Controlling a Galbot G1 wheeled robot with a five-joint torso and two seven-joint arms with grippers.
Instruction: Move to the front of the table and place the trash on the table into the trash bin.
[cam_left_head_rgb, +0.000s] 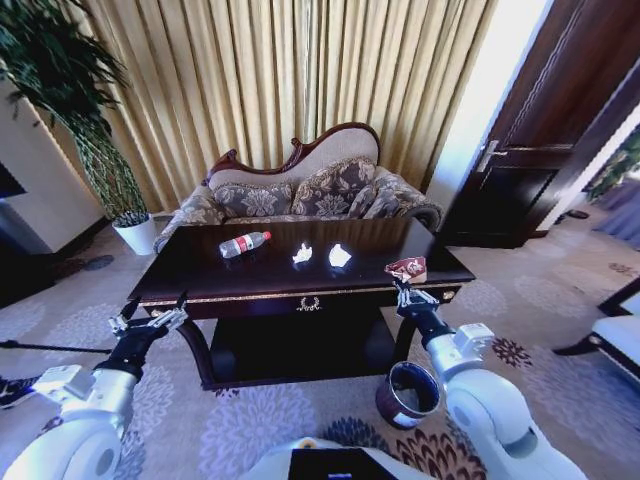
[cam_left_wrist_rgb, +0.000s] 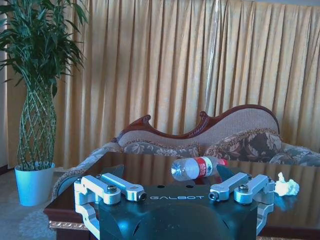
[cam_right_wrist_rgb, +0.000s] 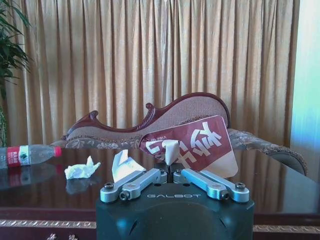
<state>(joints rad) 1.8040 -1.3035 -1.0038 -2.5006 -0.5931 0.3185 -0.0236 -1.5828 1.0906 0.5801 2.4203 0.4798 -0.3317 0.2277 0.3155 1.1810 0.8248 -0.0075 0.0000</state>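
On the glossy dark table (cam_left_head_rgb: 200, 278) lie a clear bottle (cam_left_head_rgb: 244, 243) with a red label and two white paper wads (cam_left_head_rgb: 302, 254) (cam_left_head_rgb: 340, 256). At the table's front right corner, my right gripper (cam_left_head_rgb: 405, 291) is shut on a flat red-and-white wrapper (cam_left_head_rgb: 407, 268), held upright above the edge. From the right wrist the wrapper (cam_right_wrist_rgb: 195, 145) stands pinched in that gripper (cam_right_wrist_rgb: 170, 174), with the wads (cam_right_wrist_rgb: 82, 170) (cam_right_wrist_rgb: 122, 165) and the bottle (cam_right_wrist_rgb: 25, 155) beyond. My left gripper (cam_left_head_rgb: 150, 318) (cam_left_wrist_rgb: 175, 194) hangs open before the front left corner, facing the bottle (cam_left_wrist_rgb: 197, 167). The dark round trash bin (cam_left_head_rgb: 410, 393) stands on the floor below my right arm.
A floral sofa (cam_left_head_rgb: 300, 190) with a carved frame backs the table, with gold curtains behind. A plant in a white pot (cam_left_head_rgb: 135, 235) stands at the left. A dark door (cam_left_head_rgb: 540, 150) and a chair (cam_left_head_rgb: 615, 335) are at the right. Patterned carpet surrounds the table.
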